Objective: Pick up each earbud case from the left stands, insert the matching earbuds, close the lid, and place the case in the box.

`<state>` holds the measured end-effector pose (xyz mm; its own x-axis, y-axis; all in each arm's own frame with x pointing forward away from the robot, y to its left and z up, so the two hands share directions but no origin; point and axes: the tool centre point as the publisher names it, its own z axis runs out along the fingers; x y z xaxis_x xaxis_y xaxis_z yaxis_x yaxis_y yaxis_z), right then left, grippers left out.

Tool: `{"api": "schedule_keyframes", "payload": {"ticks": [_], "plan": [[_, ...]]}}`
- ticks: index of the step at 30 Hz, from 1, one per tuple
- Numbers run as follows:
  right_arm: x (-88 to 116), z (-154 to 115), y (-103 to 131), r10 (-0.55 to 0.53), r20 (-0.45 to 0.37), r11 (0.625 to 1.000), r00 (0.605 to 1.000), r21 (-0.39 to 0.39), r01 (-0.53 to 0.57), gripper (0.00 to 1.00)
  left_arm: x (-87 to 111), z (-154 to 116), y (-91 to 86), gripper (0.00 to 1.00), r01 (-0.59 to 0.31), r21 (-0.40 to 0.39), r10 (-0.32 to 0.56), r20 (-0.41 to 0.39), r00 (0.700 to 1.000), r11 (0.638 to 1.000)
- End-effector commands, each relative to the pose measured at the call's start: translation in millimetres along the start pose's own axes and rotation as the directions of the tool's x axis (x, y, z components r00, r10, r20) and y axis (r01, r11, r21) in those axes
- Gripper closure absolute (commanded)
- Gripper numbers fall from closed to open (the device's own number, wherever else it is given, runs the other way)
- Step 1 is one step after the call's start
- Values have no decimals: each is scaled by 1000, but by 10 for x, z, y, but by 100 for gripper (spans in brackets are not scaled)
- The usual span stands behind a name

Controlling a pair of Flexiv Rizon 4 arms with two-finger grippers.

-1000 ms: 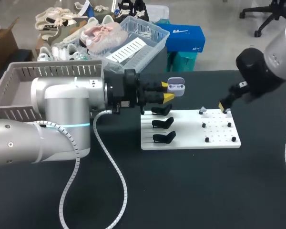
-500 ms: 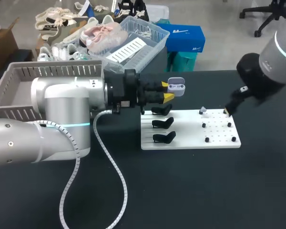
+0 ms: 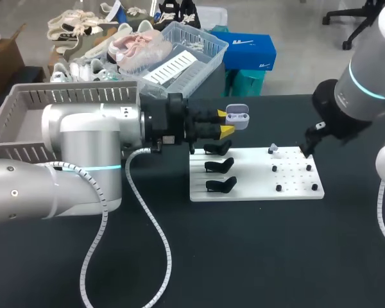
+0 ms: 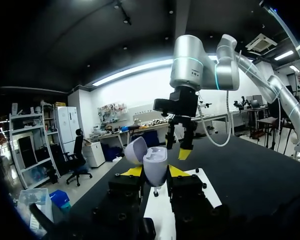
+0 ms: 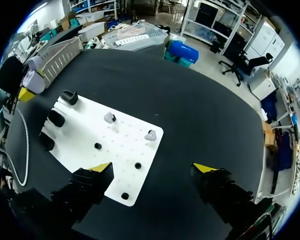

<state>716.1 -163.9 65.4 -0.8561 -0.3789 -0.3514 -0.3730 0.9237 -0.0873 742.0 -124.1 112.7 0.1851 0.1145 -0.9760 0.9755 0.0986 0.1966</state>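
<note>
Head view: my left claw [image 3: 226, 123] is clamped on the pale lilac plastic earbud case [image 3: 237, 116]. Its lid is up and it's held above the black stands [image 3: 219, 166], presented for loading, I'd judge. My right claw [image 3: 308, 146] hangs over the white pegboard [image 3: 256, 187], its fingers lost under the wrist.

Left wrist view: the case's open lid shows, and the sockets are in view.

Right wrist view: the right claw is spread wide and empty. Two small pale earbuds [image 5: 109, 118] sit ahead on the pegboard, too small to tell which ear each fits.
</note>
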Motion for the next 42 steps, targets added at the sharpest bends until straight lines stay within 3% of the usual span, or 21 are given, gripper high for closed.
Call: {"api": "schedule_keyframes", "payload": {"ticks": [1,4,7,9,11,14,25,42], "plan": [[-130,149,-17,-24,-18,1000,1000,-3,24,0,5,2,-7,100,-1,-4,1,1,1000,1000],[-191,220,-16,-59,-20,998,998,-15,58,0,5,2,-7,100,-1,-4,1,1,1000,1000],[-231,287,-19,-73,-25,997,997,-29,72,17,5,2,-7,100,-1,-4,1,1,1000,1000],[-258,318,-20,-75,-29,997,997,-35,74,23,5,2,-7,100,-1,-4,1,1,1000,1000],[-274,339,-20,-73,-31,997,997,-37,72,42,5,2,-7,100,-1,-4,1,1,1000,1000],[-283,364,-14,-69,-34,997,997,-40,67,50,5,2,-7,100,-1,-4,1,1,1000,1000],[-229,439,50,-58,-56,997,997,-61,55,51,5,2,-7,100,-1,-4,1,1,1000,1000],[-217,540,52,-25,-55,998,998,-66,22,60,5,2,-7,100,-1,-4,1,1,1000,1000]]}}
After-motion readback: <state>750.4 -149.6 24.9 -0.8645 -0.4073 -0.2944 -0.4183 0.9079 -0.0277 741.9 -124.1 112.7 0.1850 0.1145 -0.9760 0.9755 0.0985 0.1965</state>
